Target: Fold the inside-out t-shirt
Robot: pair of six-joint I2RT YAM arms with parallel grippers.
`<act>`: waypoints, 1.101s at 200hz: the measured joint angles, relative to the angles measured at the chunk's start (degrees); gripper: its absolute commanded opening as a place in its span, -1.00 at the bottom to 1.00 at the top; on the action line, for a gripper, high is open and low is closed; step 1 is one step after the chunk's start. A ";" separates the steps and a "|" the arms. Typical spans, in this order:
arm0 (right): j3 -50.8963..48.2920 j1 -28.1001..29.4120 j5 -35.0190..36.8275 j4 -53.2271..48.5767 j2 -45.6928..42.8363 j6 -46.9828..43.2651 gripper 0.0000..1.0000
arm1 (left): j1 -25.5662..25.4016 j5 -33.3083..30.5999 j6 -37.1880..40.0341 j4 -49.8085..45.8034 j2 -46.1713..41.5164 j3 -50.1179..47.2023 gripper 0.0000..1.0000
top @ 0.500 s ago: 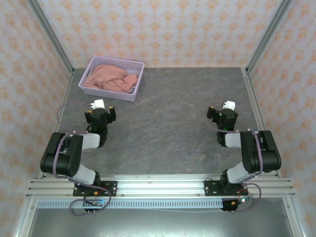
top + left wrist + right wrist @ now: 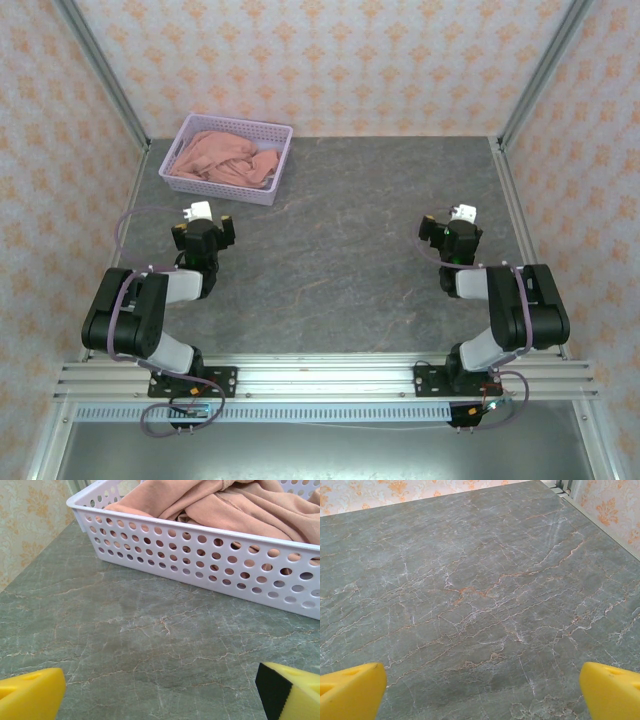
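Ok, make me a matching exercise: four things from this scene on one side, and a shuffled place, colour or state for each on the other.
Column one:
1. t-shirt
2. basket
3. table
4. left end effector

Column two:
A. grey, veined
B. open, facing the basket
C. white, perforated
D. crumpled in the basket

Pairs: 1-D, 2-C, 3-A, 4-B

free: bare table [image 2: 350, 250] centre and right, between both arms | obstacle: white basket [image 2: 215, 192] at far-left corner
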 measured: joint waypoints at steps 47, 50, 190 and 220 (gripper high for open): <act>0.00 0.00 0.00 0.00 0.00 0.00 0.98 | 0.00 0.00 0.00 0.00 0.00 0.00 1.00; 0.00 0.00 0.00 0.00 0.00 0.00 0.98 | 0.00 0.00 0.00 0.00 0.00 0.00 1.00; 8.50 1.79 6.49 -22.34 -22.38 12.15 0.91 | 3.02 -0.83 -10.21 -26.86 -16.20 14.21 1.00; 18.16 14.69 6.32 -29.59 -16.26 11.39 0.96 | 2.89 7.19 -12.15 -35.47 -5.70 28.85 1.00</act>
